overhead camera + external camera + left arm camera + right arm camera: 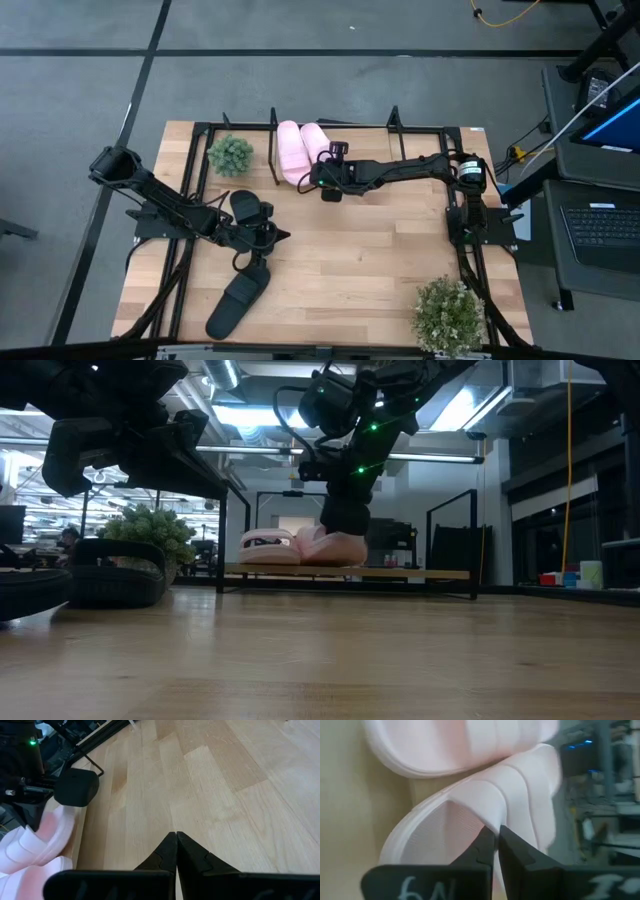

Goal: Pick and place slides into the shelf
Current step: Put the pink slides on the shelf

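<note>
Two pale pink slides lie side by side on the shelf (420,128) at the table's far edge, soles on its board (400,572). My right gripper (495,832) is shut on the right-hand pink slide (316,140); the other pink slide (291,150) lies just to its left. One black slide (248,207) rests on the table next to my left gripper (275,237), and a second black slide (240,300) lies nearer the near edge. My left gripper (176,840) is shut over bare wood and touches nothing. My right gripper pinches the pink slide by the edge of its wide strap (487,820), with one finger (477,850) in the foot opening under the strap and the other on the strap's outer face. The fingers come slanting down from the table's right and near side. The slide's sole rests on the shelf board (330,563).
A small green plant (230,155) stands at the shelf's left end, and a larger plant (450,315) sits at the table's near right corner. The shelf's thin black wire posts (275,150) rise beside the pink slides. Bare wood lies between the two arms.
</note>
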You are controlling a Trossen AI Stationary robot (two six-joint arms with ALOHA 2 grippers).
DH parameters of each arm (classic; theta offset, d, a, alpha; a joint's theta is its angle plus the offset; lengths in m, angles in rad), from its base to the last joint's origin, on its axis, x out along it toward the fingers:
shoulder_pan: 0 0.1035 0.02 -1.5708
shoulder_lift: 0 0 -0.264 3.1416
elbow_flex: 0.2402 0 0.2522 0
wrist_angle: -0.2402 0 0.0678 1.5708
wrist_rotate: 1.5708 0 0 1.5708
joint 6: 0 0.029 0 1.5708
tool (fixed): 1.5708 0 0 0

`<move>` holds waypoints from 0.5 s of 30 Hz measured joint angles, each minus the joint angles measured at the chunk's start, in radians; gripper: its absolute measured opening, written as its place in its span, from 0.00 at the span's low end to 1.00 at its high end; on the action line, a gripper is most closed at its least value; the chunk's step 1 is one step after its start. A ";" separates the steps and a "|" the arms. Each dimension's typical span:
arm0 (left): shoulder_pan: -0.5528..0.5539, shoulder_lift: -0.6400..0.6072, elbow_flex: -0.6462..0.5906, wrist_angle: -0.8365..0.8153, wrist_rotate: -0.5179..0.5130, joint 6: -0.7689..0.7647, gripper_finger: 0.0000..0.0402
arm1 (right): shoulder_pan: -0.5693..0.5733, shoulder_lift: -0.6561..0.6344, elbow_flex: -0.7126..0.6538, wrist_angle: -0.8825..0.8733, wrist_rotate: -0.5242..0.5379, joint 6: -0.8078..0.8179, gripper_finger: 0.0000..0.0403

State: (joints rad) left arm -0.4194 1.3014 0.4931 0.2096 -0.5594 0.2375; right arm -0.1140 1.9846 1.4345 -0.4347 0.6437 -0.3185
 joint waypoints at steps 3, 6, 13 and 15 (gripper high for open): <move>0.000 0.000 0.000 0.000 0.000 0.000 0.00 | 0.000 0.000 0.000 0.001 -0.079 0.001 0.05; 0.000 0.000 0.000 0.000 0.000 0.000 0.00 | 0.001 0.000 0.000 0.011 -0.104 0.004 0.05; 0.000 0.000 0.000 0.000 0.000 0.000 0.00 | 0.001 0.000 0.000 0.027 -0.107 0.004 0.05; 0.000 0.000 0.000 0.000 0.000 0.000 0.00 | 0.001 0.000 0.000 0.026 -0.107 0.003 0.05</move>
State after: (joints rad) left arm -0.4196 1.3014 0.4931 0.2092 -0.5596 0.2375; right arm -0.1131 1.9846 1.4345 -0.4082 0.5365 -0.3158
